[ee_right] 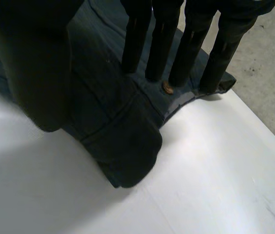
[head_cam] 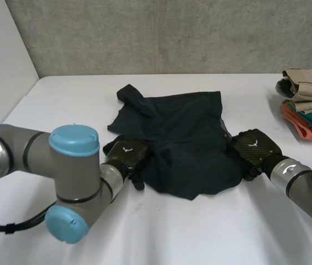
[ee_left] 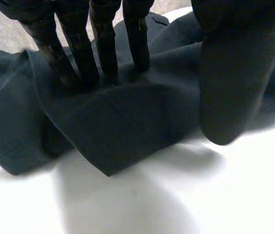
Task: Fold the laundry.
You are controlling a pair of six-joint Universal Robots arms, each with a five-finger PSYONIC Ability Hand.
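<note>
Crumpled, soft dark garment on the white worktop. The left robot hand presses the garment's left edge and the right robot hand its right edge, fingers straight and thumbs apart. Right of it is a folded pile, cut off.

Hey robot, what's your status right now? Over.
Left hand open, pressing the dark garment at its left edge. Right hand open, pressing its right edge. Garment rumpled, not yet folded. Stack of folded clothes off right, out of the way.
</note>
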